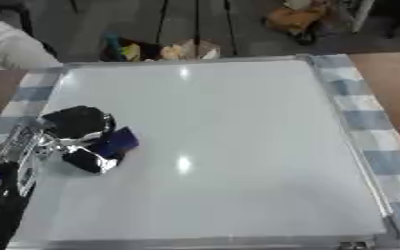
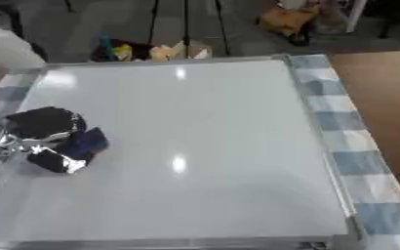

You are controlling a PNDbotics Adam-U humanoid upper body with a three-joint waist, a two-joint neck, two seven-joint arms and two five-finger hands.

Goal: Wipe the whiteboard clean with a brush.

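Brush (image 1: pixel 116 141) sits clamped in the left robot hand (image 1: pixel 80 139) on the whiteboard's (image 1: pixel 237 146) left side.

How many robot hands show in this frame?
1: the left hand, on the whiteboard near its left edge, fingers curled round the blue brush. The right hand shows in neither view.

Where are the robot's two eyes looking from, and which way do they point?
Left eye view: sits in the robot's head, looking down at the whiteboard; the left hand, curled on a dark blue brush, shows at the board's left side.
Right eye view: sits just beside it, looking down the same way; the same hand and brush show nearer the picture's left edge.
Both share the board, checked cloth and floor clutter beyond.
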